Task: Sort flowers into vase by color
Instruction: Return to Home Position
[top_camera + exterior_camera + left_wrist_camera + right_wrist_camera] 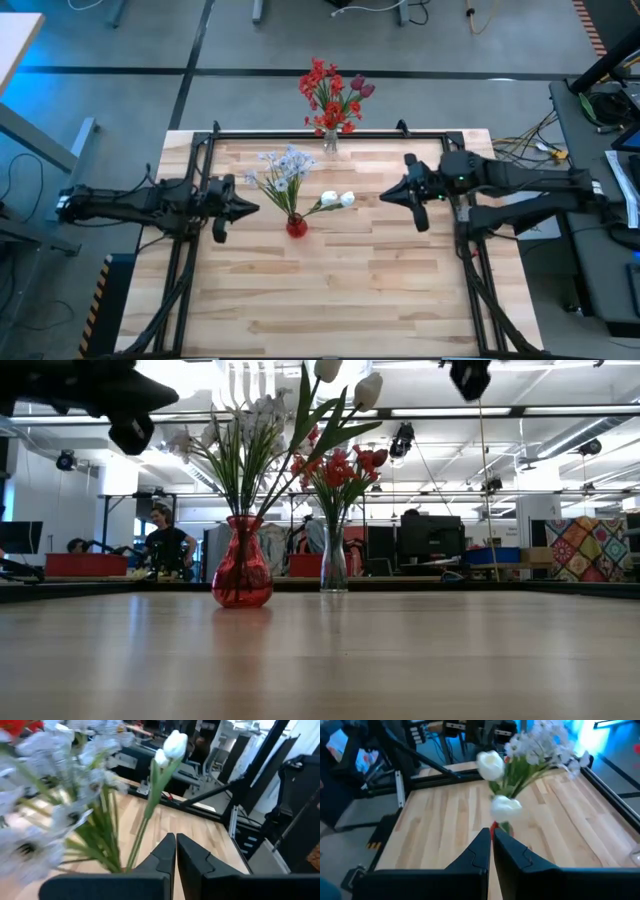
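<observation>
The red vase [296,228] stands mid-worktop [330,300]. Its white tulips [338,200] lean on long stems toward the right arm, and the pale blue-white clusters [285,168] fan toward the far left. A clear vase [329,142] at the far edge holds red flowers [325,90] upright. The left gripper [254,208] and right gripper [384,197] flank the red vase, apart from it, fingers closed on nothing. Bare wood spans the near half.
</observation>
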Tool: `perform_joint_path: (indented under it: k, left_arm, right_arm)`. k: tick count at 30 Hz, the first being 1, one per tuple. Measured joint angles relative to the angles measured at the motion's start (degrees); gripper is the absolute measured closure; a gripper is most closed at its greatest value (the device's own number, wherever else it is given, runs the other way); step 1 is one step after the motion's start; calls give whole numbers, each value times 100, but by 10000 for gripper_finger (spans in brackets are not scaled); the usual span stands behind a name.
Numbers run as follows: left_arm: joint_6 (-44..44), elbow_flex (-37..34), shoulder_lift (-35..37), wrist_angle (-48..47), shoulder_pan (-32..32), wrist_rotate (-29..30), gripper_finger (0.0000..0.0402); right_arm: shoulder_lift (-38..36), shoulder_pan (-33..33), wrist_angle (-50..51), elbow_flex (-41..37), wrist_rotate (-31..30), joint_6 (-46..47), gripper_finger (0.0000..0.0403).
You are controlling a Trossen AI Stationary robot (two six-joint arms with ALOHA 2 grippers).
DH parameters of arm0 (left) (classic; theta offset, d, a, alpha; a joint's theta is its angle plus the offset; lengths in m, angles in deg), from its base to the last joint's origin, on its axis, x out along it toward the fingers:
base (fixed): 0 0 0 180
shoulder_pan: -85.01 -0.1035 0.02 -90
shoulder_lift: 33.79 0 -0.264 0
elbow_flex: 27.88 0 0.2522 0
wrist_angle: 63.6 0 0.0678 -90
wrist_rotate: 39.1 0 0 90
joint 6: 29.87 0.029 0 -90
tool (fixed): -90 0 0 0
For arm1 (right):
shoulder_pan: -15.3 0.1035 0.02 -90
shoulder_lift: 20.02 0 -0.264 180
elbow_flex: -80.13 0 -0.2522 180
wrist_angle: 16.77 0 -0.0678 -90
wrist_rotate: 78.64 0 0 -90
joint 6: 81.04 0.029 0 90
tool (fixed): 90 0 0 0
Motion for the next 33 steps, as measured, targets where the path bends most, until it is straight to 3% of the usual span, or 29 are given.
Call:
perform_joint_path:
  k: [10, 15, 24, 29, 33]
  left_arm:
    - [60, -996, 658, 806, -434, -107, 402]
    - [58, -1297, 683, 1030, -750, -141, 402]
    - [498, -1358, 739, 843, -1224, -184, 402]
    - [667, -1507, 904, 829, -1348, -83, 402]
    - [748, -1715, 1168, 817, -1389, 67, 401]
  right_arm:
    - [-412, -1229, -1651, -1699, 1072, -217, 391]
    - [-702, -1616, -2070, -2302, 1222, -296, 391]
    - [-1509, -1671, -2907, -3425, 495, -173, 391]
    - [-2070, -1595, -2787, -3685, 432, -155, 391]
    - [-2664, -1442, -2180, -3763, -88, -346, 391]
